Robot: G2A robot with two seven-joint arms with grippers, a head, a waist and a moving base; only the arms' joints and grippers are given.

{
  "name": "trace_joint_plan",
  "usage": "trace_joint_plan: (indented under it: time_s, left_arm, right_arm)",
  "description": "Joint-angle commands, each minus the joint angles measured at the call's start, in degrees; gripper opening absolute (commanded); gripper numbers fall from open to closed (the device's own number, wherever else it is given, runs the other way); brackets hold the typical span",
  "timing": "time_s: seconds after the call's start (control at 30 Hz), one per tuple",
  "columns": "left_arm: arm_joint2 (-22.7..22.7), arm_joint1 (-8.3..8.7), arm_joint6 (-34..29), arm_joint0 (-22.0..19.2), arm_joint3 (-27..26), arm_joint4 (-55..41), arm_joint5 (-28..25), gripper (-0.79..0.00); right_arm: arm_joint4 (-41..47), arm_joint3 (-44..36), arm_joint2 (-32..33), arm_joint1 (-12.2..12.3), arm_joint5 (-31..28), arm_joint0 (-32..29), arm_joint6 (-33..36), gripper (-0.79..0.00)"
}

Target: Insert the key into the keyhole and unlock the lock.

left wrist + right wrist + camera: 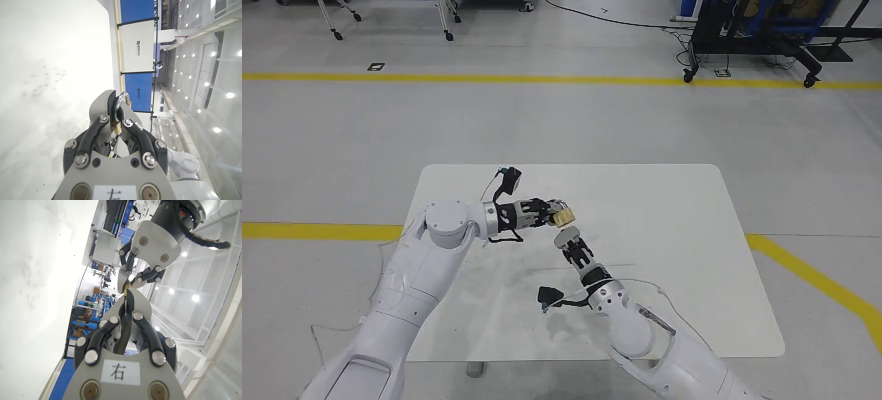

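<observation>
A grey workshop floor (542,120) crossed by yellow painted lines (492,77) surrounds a white rectangular table with rounded corners (672,230). A black wheeled frame (752,40) stands on the floor, well apart from the table's far right corner.

Above the middle of the table the two white arms meet tip to tip. The left gripper (554,212) points across from the left side. Its grey fingers (102,106) are closed narrow around a small brass padlock with a curved silver shackle (564,215), held clear of the tabletop. In the left wrist view the shackle (123,96) sits between the black pads and the brass body (116,127) sticks out beyond the fingers.

The right gripper (564,238) comes up from the near side, just beside the padlock. Its fingers are pressed together on a thin silver metal key (125,305), seen edge-on. The key's tip touches the end of the padlock (127,288) held in the left gripper (126,283). Whether the tip is inside the keyhole cannot be told.
</observation>
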Motion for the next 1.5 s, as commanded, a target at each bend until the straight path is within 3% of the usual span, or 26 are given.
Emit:
trace_joint_plan:
  time_s: [0.0, 0.43, 0.73, 0.77, 0.8, 0.83, 1.0, 1.2, 1.47]
  left_arm:
    - [-0.2, 0.15, -0.5, -0.1, 0.0, 0.2, 0.0, -0.785]
    - [0.2, 0.9, -4.2, -0.1, -1.5, 2.9, -1.2, -0.785]
    - [1.0, 1.02, -4.7, -0.2, -1.7, 3.3, -1.3, -0.785]
    - [1.1, 1.0, -4.5, -0.2, -1.5, 3.2, -0.9, -0.785]
    - [1.1, 0.95, -4.0, -0.3, -1.4, 2.8, -0.2, -0.785]
    - [1.2, 0.89, -4.0, -0.4, -1.3, 2.3, 0.0, -0.785]
    - [1.5, 0.77, -3.9, -0.8, -0.3, 1.1, 1.2, -0.785]
    - [2.8, 0.14, -3.8, -2.7, 2.7, -1.3, 6.7, -0.785]
    - [3.4, -1.02, 1.9, -4.3, 6.8, -6.0, 12.6, -0.785]
  right_arm:
    - [0.0, -0.1, -0.4, 0.4, -0.1, 0.3, -0.5, -0.785]
    - [0.0, -1.3, -1.3, 3.7, 1.1, 0.7, -3.6, -0.785]
    - [0.0, -1.9, -1.0, 4.6, 1.0, 0.3, -4.0, -0.785]
    - [0.0, -2.0, -1.0, 4.6, 0.6, 0.3, -3.9, -0.767]
    - [0.0, -2.1, -0.9, 4.6, 0.3, 0.2, -3.8, -0.514]
    - [0.0, -2.2, -0.8, 4.5, -0.1, 0.1, -3.6, 0.0]
    - [0.2, -2.5, -0.3, 4.1, 0.3, -0.3, -3.1, 0.0]
    - [0.8, -3.1, 0.3, 3.6, 0.9, -1.0, -2.3, 0.0]
    - [0.8, -3.1, 0.3, 3.6, 0.9, -1.0, -2.3, 0.0]
